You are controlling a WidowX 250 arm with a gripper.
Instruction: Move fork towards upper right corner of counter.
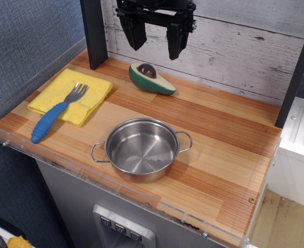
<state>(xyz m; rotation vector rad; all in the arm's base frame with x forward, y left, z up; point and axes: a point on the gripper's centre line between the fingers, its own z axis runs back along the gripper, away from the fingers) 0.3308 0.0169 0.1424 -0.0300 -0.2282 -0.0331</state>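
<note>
step: pre-grasp | gripper (156, 42) open, empty, high at back edge | fork (55, 113) near left edge on cloth (97, 90) | next: descend onto handle

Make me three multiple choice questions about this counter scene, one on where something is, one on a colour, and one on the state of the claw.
1. Where does the fork's metal head rest?
A. inside the pot
B. on the yellow cloth
C. against the avocado half

2. What colour is the fork's handle?
A. blue
B. red
C. green

3. What state is the claw in?
A. shut on the fork
B. shut on the pot handle
C. open, holding nothing, above the counter

Answers:
1 B: the tines lie on the yellow cloth, while the handle reaches onto the counter.
2 A: the ribbed handle is bright blue.
3 C: its two fingers hang apart over the avocado half, far from the fork; the steel pot sits empty.
</note>
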